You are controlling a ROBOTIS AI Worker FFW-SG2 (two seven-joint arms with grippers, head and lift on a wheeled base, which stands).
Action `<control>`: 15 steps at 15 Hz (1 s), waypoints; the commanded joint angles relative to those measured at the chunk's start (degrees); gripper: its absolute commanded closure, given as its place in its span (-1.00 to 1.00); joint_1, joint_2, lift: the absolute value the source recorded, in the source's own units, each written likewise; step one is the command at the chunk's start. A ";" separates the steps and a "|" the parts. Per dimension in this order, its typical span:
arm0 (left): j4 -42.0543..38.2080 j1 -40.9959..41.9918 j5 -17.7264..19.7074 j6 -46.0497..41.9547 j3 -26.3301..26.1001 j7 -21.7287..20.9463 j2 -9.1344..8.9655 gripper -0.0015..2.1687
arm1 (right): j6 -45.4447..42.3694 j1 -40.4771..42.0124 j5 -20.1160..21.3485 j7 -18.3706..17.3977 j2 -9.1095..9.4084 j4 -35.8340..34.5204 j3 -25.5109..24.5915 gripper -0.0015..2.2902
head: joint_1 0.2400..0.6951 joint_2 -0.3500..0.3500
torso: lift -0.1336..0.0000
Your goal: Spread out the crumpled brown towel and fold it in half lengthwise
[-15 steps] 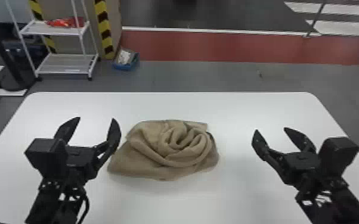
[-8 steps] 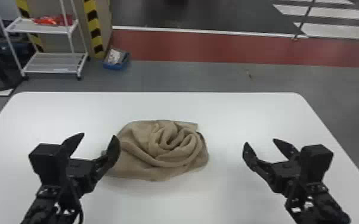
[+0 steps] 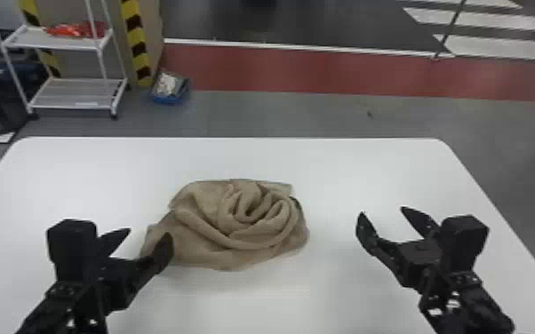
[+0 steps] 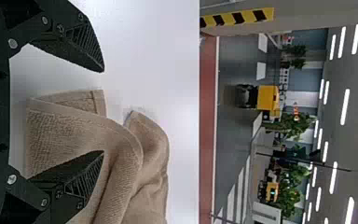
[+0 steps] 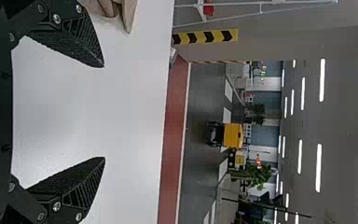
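- White table [image 3: 346, 168]: its far edge crosses the head view above center; its surface spans from the towel [image 3: 240, 226] to the right gripper [image 3: 382, 211].
- Towel: crumpled, head view's center; the left wrist view details its hem [image 4: 86, 116].
- Right gripper: lower right, angled inward, 2 fingers spread.
- Left gripper [image 3: 149, 232]: lower left, fingers spread, 1 overlapping the towel; contact unclear.
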 commanded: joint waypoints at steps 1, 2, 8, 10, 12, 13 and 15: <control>-1.55 0.65 0.21 3.17 0.79 -0.85 0.00 -0.59 | 0.10 -0.17 0.18 0.03 0.00 -0.04 0.24 -0.83 | 1.00 -0.31 | -0.85; -1.82 0.74 0.29 4.05 0.97 -1.38 0.00 -0.50 | 0.10 -0.35 0.18 0.03 0.00 -0.04 0.42 -0.83 | 1.00 -0.30 | -0.85; -3.58 1.35 1.35 5.11 1.85 -1.02 -0.35 0.36 | 0.98 -0.52 0.44 -0.06 0.00 -0.84 0.95 -0.83 | 1.00 -0.28 | -0.85; -4.19 2.41 2.14 0.54 2.29 -0.32 -0.44 0.69 | 0.80 -0.70 0.62 -0.15 0.00 -0.92 1.74 -0.83 | 1.00 -0.27 | -0.85; -4.63 2.76 2.23 -0.52 2.29 -0.32 -0.53 0.69 | 0.63 -3.60 0.36 -0.15 0.00 1.36 2.88 -0.83 | 1.00 -0.24 | -0.85; -4.63 2.85 2.23 -0.87 2.20 -0.32 -0.61 0.70 | 1.50 -5.80 -0.43 -0.06 0.00 2.68 3.67 -0.83 | 1.00 -0.22 | -0.85; -4.89 3.11 2.23 -1.40 1.85 -0.15 -0.61 0.74 | 3.09 -10.10 -0.35 0.12 -0.18 6.64 5.69 -0.81 | 1.00 -0.19 | -0.85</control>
